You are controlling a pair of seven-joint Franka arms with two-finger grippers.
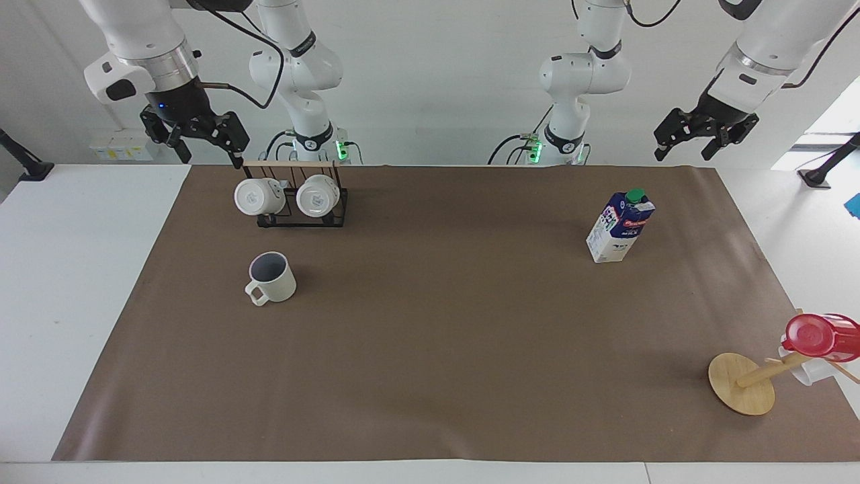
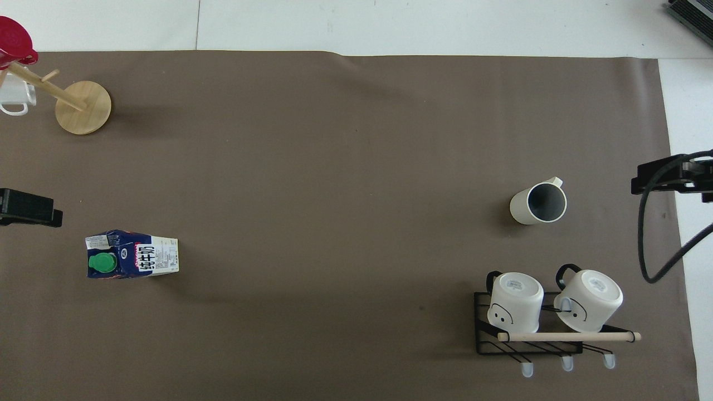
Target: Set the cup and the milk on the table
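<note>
The cream-white cup [image 1: 272,277] stands upright on the brown paper of the table [image 1: 430,349], handle away from the robots, a little farther from them than the black rack; it also shows in the overhead view [image 2: 539,203]. The blue-and-white milk carton [image 1: 619,226] with a green cap stands upright on the paper toward the left arm's end, and shows from above [image 2: 132,255]. My right gripper [image 1: 209,151] hangs open and empty above the rack's end of the table. My left gripper [image 1: 684,153] hangs open and empty above the table edge near the milk.
A black wire rack [image 1: 302,216] with a wooden bar holds two white mugs [image 1: 317,195] close to the robots. A wooden mug tree [image 1: 742,383] with a red cup [image 1: 821,336] and a white mug stands at the left arm's end, farthest from the robots.
</note>
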